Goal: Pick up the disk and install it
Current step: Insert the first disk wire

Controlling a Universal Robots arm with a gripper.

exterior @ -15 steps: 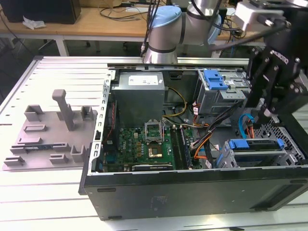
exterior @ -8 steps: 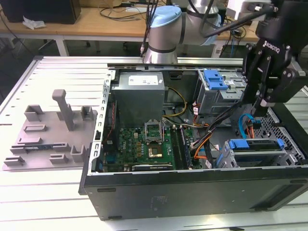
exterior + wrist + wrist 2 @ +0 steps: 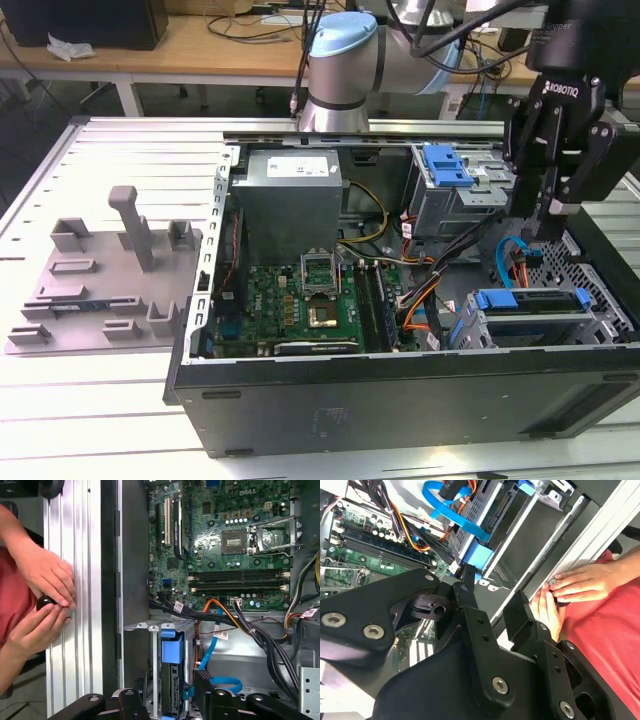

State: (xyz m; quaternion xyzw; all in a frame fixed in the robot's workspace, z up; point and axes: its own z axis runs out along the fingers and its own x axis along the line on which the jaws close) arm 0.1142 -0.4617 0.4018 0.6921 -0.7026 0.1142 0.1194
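Disk (image 3: pixel 532 307) first: it sits in the drive cage (image 3: pixel 603 315) of the open computer case (image 3: pixel 400 395), right below the jaws, blue carrier frame uppermost, and it looks seated or very nearly so. Sweeping from the exterior view's left: well away from the jaws, the grey fixture (image 3: pixel 110 285) stands with its posts on the slotted metal tabletop (image 3: pixel 90 420). Then comes the case, green motherboard (image 3: pixel 290 303) exposed. Then the gripper (image 3: pixel 494 582), jaws spread and holding nothing, poised over the carrier. My read: pick-up done, install step at its close. Any further contact would call for a straight vertical line, clear of the blue cable (image 3: pixel 505 262) just beside the jaws. A person's hands (image 3: pixel 47 587) rest on the tabletop beside the case. A wooden desk (image 3: pixel 200 45) strewn with cables stands behind.
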